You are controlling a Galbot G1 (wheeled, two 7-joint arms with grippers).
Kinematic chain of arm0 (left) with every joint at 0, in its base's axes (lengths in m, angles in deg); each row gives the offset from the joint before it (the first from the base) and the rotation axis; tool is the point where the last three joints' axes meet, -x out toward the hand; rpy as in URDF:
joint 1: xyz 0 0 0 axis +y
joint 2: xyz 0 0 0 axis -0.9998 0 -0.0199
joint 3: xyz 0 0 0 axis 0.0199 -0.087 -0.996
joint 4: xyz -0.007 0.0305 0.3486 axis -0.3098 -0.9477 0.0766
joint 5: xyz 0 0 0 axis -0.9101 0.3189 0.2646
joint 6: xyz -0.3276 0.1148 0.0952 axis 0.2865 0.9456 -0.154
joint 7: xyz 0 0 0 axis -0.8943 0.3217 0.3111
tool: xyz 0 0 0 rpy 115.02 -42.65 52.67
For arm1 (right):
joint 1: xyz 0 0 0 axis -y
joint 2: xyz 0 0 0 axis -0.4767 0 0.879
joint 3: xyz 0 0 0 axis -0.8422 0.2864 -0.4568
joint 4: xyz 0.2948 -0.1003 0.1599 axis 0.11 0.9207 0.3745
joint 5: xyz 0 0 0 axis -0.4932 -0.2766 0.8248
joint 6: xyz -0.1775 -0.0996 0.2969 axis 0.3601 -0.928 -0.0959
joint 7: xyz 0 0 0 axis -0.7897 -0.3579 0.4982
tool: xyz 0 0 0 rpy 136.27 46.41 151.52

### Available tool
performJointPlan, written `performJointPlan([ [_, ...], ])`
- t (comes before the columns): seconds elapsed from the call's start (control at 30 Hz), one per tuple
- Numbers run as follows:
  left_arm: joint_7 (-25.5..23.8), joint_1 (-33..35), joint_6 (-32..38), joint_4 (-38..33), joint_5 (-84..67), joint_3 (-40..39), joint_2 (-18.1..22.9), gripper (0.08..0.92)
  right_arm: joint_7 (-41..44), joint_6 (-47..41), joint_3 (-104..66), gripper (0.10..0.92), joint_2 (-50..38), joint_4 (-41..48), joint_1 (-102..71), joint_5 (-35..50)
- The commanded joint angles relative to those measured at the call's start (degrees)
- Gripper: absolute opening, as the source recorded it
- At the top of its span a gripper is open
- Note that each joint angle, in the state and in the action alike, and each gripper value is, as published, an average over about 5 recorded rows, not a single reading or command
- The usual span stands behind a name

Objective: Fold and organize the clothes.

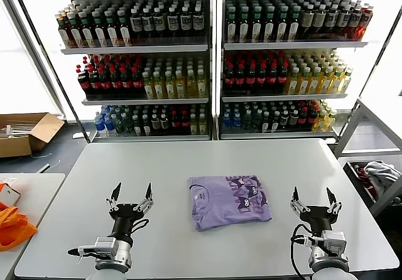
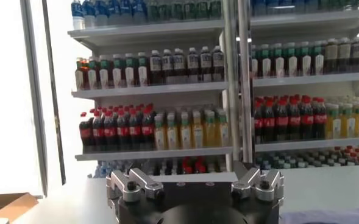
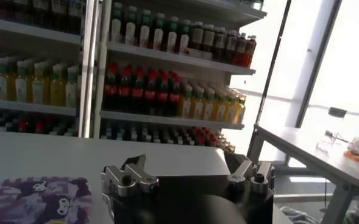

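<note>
Scanning from 9 o'clock: orange fabric item [image 1: 14, 226] on a side table [image 1: 38, 189], off the main work. Left gripper [image 1: 130, 199] at about 7 o'clock on the grey table [image 1: 207, 161], fingers pointing away from the robot, jaws spread wide, nothing between them. Lavender t-shirt [image 1: 228, 201] near table centre, already folded into a compact rectangle, dark cartoon print facing up at its 3 o'clock side. Right gripper [image 1: 313, 203] at about 5 o'clock, jaws also spread, empty. Shirt lies between the two grippers, apart from both, nearer the right; the right wrist view catches its printed corner just beside that gripper. Judgement: fabric is light, soft and limp, stacked layers likely to slide or unfold if pinched at one corner. Better hold would be both short edges together, or a pinch through all layers at a folded edge. Bottle shelves [image 1: 213, 48] behind, at 12 o'clock.
</note>
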Motion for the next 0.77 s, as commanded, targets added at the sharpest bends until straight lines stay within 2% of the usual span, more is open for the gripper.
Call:
performJointPlan([
  [0.03,-2.89,1.0,-0.45,-0.87,3.9,0.25,-0.07,0.823,-0.01,0.19,-0.03,0.823,0.17,-0.17,-0.21,-0.26],
  [0.77,-2.17,-0.06,-1.29,-0.57,0.5,-0.73,0.13,0.823,0.13,0.34,-0.43,0.823,0.62,-0.48,-0.55,-0.71],
])
